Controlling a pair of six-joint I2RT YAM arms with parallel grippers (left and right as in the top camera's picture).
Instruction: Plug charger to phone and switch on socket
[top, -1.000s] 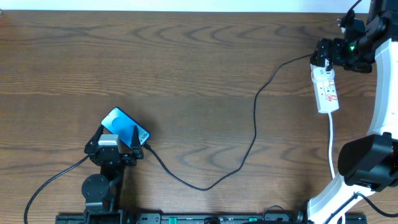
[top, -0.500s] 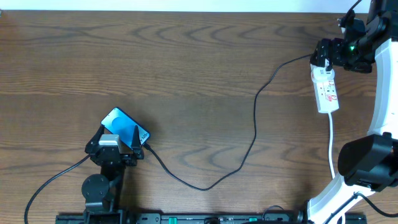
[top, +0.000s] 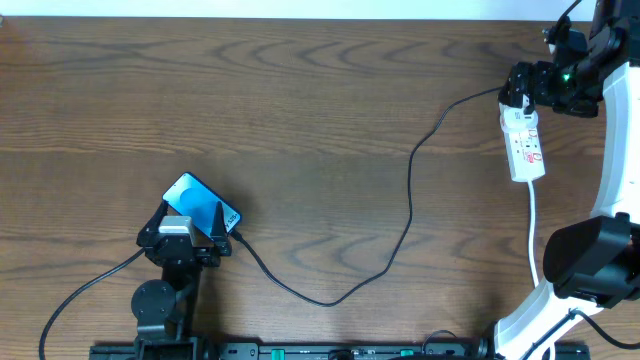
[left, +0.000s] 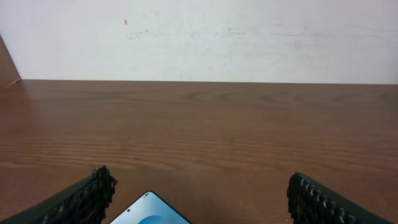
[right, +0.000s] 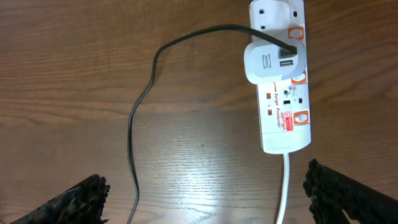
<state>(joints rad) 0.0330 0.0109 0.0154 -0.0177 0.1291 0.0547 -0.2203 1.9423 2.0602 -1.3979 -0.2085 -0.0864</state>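
phone (top: 198, 204): blue screen up, near left | charger (top: 410, 190): black cable, plugged into socket (top: 527, 150), far right

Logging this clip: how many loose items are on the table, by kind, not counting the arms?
Phone: 1
Charger: 1
Power strip: 1
Total: 3

Phone (left: 151, 214) mostly below btm edge in left wrist view; charger (top: 410, 190) tip indistinct overhead.
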